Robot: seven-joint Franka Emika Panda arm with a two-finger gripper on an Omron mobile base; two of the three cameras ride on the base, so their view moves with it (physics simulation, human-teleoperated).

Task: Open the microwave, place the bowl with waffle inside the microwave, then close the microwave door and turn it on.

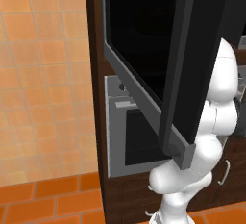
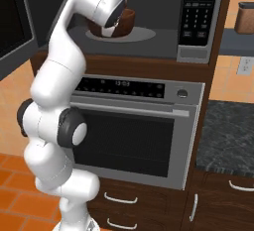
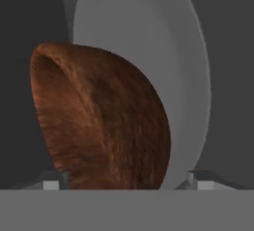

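Fingertips closest to the lens: spread wide at either side of the bowl, right one plainly clear of the brown wall, left one just at its edge. Reads as a released gripper, no squeeze on anything. Rests on its own base, that bowl, on the pale grey turntable, so needs no support from the hand. Cannot tell about the waffle: hidden by the bowl's outer wall in the hand view, by the wrist in the right base view. Lies well inside the microwave, toward the left of the cavity, with the keypad panel off to the right. Reaches in high, white arm bent up past the silver oven below. Hangs swung far out to the left, the microwave door, leaving room for the arm. Placing looks done; next calls for backing the hand straight out without nudging the bowl, then getting clear of the door's swing before pushing it shut and pressing start
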